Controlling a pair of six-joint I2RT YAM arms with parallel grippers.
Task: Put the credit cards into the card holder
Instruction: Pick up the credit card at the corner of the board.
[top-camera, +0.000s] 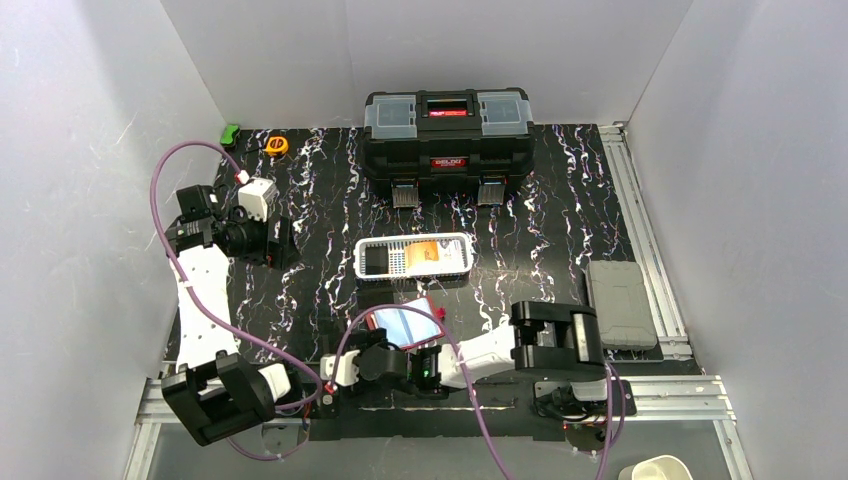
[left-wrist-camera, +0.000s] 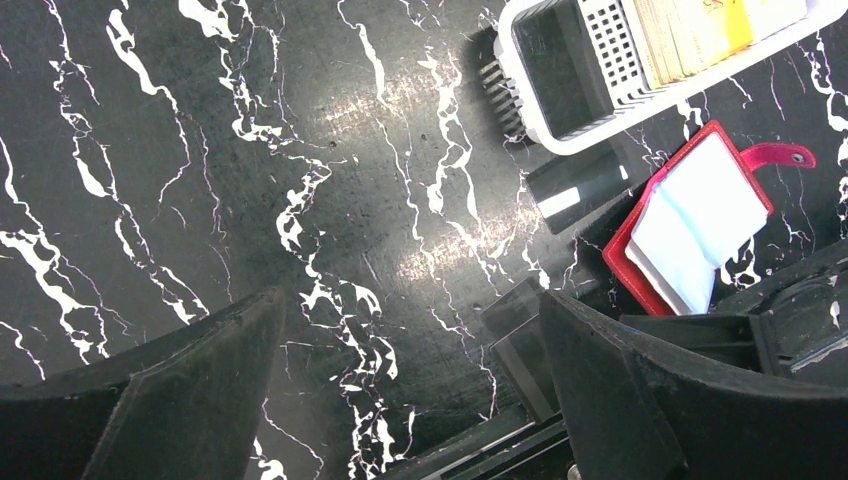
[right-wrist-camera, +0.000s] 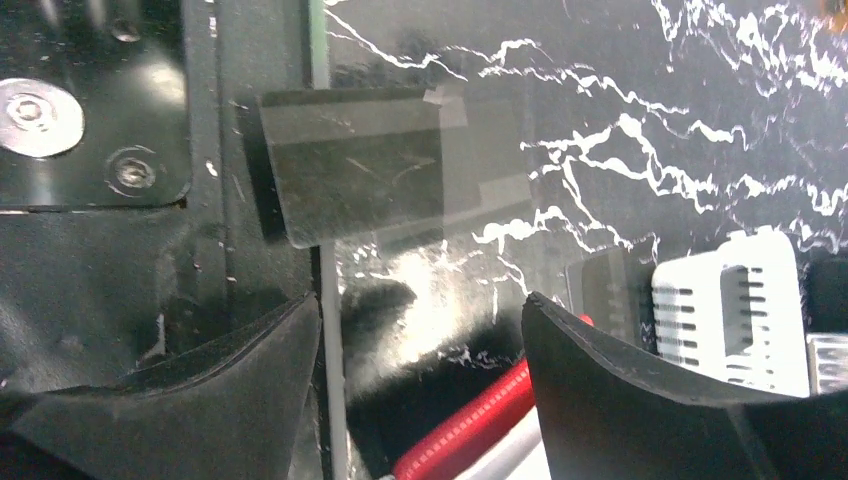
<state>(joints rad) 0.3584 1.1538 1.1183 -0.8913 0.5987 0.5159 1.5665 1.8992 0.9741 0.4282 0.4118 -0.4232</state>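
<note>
The left hand (left-wrist-camera: 410, 312) hangs over bare table (left-wrist-camera: 250, 170) with its fingers spread wide and nothing between them. The right hand (right-wrist-camera: 420, 305) sits low at the near edge of the table, fingers also apart and empty. Just beyond its fingertips a black card (right-wrist-camera: 350, 165) lies flat, partly over the table's edge rail.

The red card holder (left-wrist-camera: 632, 272) lies open on the table right beside the right hand, showing a light blue inner face, with its snap tab (left-wrist-camera: 785, 155) pointing away. A second dark card (left-wrist-camera: 575, 190) rests on the table between the card holder and a white basket (top-camera: 415, 240). The basket holds more cards lying flat, an orange card (top-camera: 425, 255) among them. A black toolbox (top-camera: 447, 135) stands at the far side.
</note>
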